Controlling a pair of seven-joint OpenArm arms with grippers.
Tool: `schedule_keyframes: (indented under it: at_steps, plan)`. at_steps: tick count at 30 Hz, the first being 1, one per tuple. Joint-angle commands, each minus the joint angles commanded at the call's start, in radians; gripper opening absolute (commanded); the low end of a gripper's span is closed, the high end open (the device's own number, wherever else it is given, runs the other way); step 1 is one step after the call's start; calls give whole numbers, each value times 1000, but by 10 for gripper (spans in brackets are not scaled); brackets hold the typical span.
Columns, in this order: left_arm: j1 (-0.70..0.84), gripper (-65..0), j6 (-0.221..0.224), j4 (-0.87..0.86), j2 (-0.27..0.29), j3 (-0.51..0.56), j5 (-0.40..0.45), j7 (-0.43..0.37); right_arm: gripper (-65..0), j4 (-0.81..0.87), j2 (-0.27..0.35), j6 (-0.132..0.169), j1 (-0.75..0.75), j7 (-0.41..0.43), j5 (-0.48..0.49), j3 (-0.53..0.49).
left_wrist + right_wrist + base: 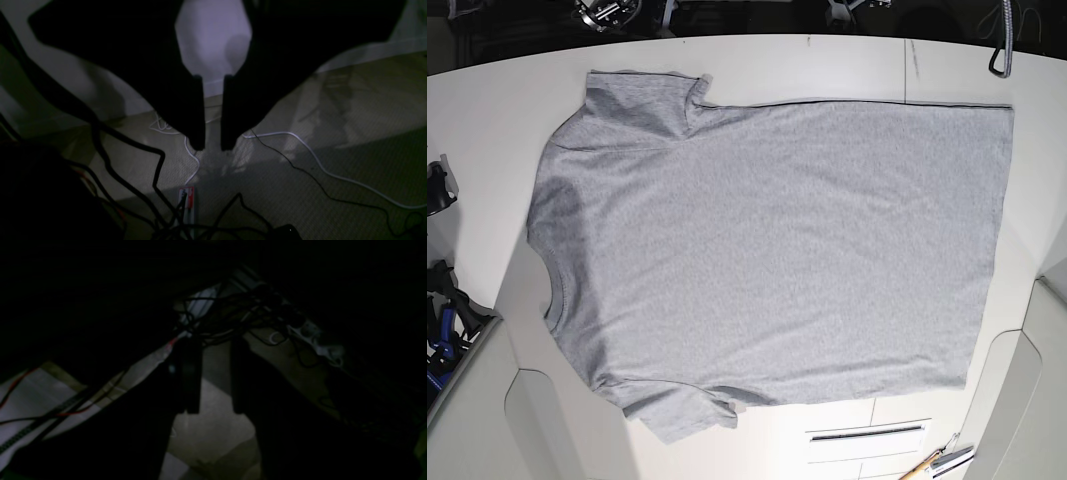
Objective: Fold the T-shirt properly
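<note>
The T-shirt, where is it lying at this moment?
In the base view the T-shirt lies flat, plain side up, across the white table, its neck toward the view's left edge and its hem toward the right.

Clearance above the work surface.
The T-shirt point(767, 260) lay flat across the white table point(847, 65); nothing stood on it. Only narrow bare margins bordered the cloth.

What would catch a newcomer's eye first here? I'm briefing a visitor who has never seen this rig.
First, the grey T-shirt, spread flat, plain side up, across the white table in the base view, its neck toward that view's left. Then the dim wrist views: the left gripper and right gripper hang open over carpet strewn with cables, far from the shirt.
</note>
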Motion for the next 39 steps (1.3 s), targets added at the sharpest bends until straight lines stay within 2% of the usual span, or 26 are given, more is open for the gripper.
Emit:
schedule_keyframes:
  at_steps: [3,4,10,22,23,26,28,31,32,35,38,39]
  plan:
    - [0,-525,-95,0,-13,0,-3,0,-496,0,3,0,0,0,0,0]
    - [0,-525,-103,0,-17,0,-3,0,-496,0,5,0,0,0,0,0]
    - [2,-525,-103,0,-45,0,-85,-23,-496,0,24,11,0,0,0,0]
    - [17,-525,-103,0,-60,0,-85,-20,-496,0,57,24,0,0,0,0]
    - [17,-525,-103,0,-60,0,-85,2,-496,0,58,33,0,-1,0,0]
    - [17,-525,-104,0,-60,0,-85,74,-496,0,64,91,-5,0,0,0]
    - [29,-525,-115,2,-61,0,-79,83,-496,3,74,106,-16,0,3,0]
    - [79,-525,-234,44,-74,0,-51,81,-496,44,102,106,-59,0,58,0]
    - [103,-525,-253,72,-82,-1,-51,82,-496,69,114,110,-79,0,72,0]
    - [187,-525,-251,188,-114,-2,-55,82,-496,169,154,150,-144,0,90,0]
    - [270,-525,-217,321,-149,-2,-54,83,-496,295,193,187,-211,0,90,0]
    - [301,-525,-207,369,-161,-2,-54,83,-496,346,206,191,-238,0,90,0]
